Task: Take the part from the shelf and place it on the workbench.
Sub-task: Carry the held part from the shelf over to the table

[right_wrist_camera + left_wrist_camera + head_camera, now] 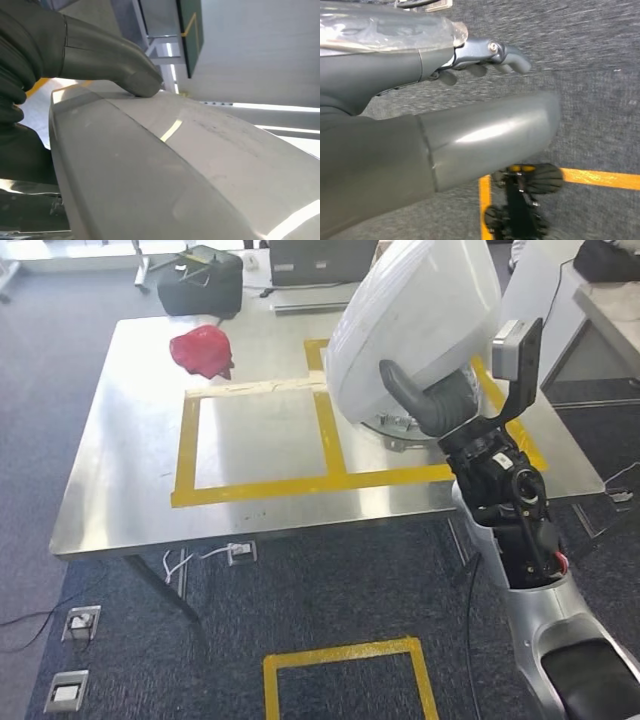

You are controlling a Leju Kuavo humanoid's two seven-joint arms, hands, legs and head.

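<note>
**White part held over the bench's taped frame**

The right hand grips the white part, a large rounded shell. In the head view its thick grey thumb lies across the shell's lower face, and in the right wrist view that thumb presses flat on the part's pale surface beside its rim. The other fingers are hidden behind the shell.

The yellow tape frame on the steel bench serves as the landmark. The part hangs above the frame's right-hand cell, covering most of it. The pictures do not show whether its underside touches the bench. The silver right arm rises to it from the near right, past the bench edge.

A red cloth lies on the bench just outside the frame's far left corner. A dark bag sits beyond that, off the bench's far edge. On the carpet nearer than the frame there is a second, smaller yellow tape square and grey floor boxes.

The left hand hangs over grey carpet, its fingers close together and loosely curled, holding nothing.
</note>
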